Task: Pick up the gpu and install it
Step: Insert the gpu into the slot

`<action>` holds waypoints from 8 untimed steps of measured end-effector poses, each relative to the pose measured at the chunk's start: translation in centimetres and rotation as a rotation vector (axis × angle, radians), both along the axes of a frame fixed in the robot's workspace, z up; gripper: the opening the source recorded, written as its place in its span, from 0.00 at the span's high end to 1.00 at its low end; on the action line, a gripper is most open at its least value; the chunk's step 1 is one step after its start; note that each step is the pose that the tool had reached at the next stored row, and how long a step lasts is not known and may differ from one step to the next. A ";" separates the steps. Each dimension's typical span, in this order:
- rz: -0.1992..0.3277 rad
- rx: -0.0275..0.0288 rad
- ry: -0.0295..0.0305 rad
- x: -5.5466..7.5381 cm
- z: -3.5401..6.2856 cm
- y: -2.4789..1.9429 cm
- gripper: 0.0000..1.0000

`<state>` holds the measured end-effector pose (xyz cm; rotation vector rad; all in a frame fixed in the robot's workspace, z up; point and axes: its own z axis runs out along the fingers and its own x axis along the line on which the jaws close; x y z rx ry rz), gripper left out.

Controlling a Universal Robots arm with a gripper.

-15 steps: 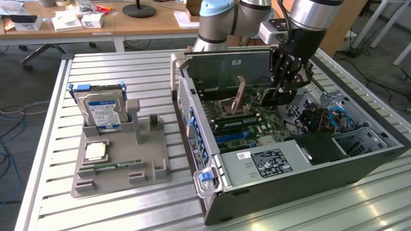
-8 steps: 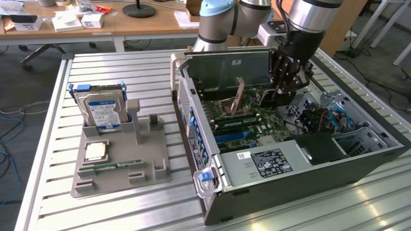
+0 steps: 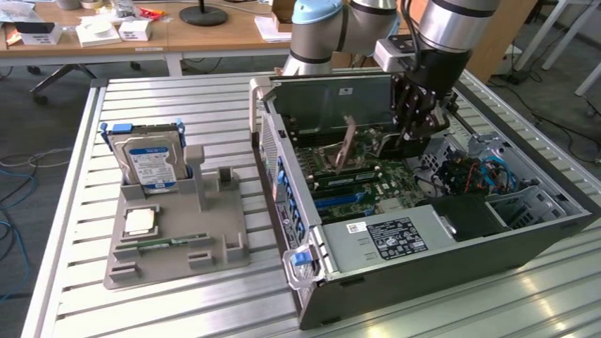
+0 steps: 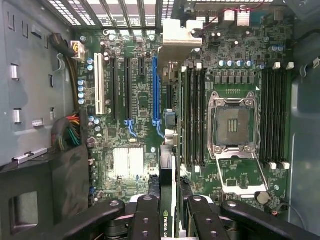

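Gripper (image 4: 170,216) jaws stand narrowly parted, clamped on the thin upper edge of the gpu (image 4: 169,165). The card hangs edge-on over the motherboard (image 4: 135,100), just beside the blue slot (image 4: 155,90), its silver bracket (image 4: 182,37) at the far end. In the exterior view the arm (image 3: 451,28) drops from 1 o'clock straight down into the open computer case (image 3: 469,239). Green NVIDIA lettering shows between the fingers (image 4: 147,212). At the case's 9 o'clock a hard drive (image 3: 148,162) carries a blue label, its text unreadable.

Bright, even light; glare on gpu (image 4: 179,39) bracket and table (image 3: 540,303) slats
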<state>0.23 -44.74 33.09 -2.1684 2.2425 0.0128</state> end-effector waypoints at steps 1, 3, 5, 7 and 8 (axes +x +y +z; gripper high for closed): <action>0.000 0.0000 0.0000 0.0 -0.09 0.00 0.74; 0.000 0.0000 0.0000 -0.1 -0.29 0.00 0.74; 0.000 0.0001 0.0000 -0.2 -0.50 0.00 0.74; 0.000 0.0001 0.0000 -0.3 -0.72 0.00 0.74; 0.000 0.0000 0.0000 -0.3 -0.82 0.00 0.74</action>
